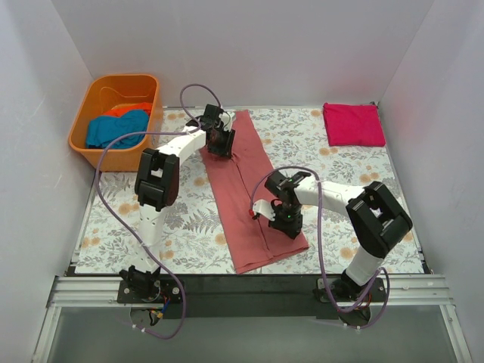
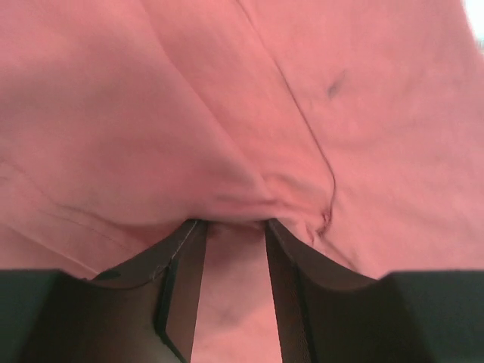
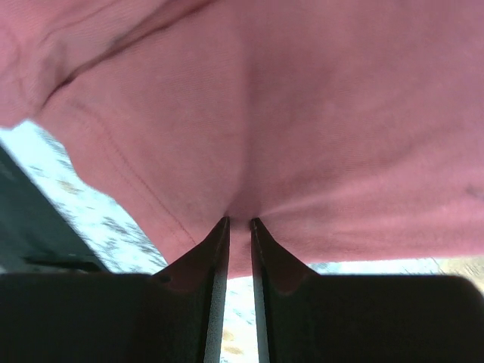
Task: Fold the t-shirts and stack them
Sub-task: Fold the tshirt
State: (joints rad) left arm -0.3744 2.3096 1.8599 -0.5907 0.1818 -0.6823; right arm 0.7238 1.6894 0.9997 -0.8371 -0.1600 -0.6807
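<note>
The brick-red t-shirt (image 1: 240, 189) lies as a long folded strip running from the far middle of the table to the near edge. My left gripper (image 1: 220, 145) is at the strip's far left edge. In the left wrist view the gripper (image 2: 233, 223) is part open over a bunched pucker of the red cloth (image 2: 227, 113). My right gripper (image 1: 286, 219) is on the strip's near right part. In the right wrist view it (image 3: 239, 221) pinches the red cloth (image 3: 302, 113) near its hem. A folded magenta t-shirt (image 1: 354, 125) lies at the back right.
An orange tub (image 1: 83, 125) stands at the back left, holding a teal shirt (image 1: 117, 128) and an orange shirt (image 1: 128, 110). The floral tablecloth (image 1: 174, 227) covers the table. White walls close in the left, back and right sides.
</note>
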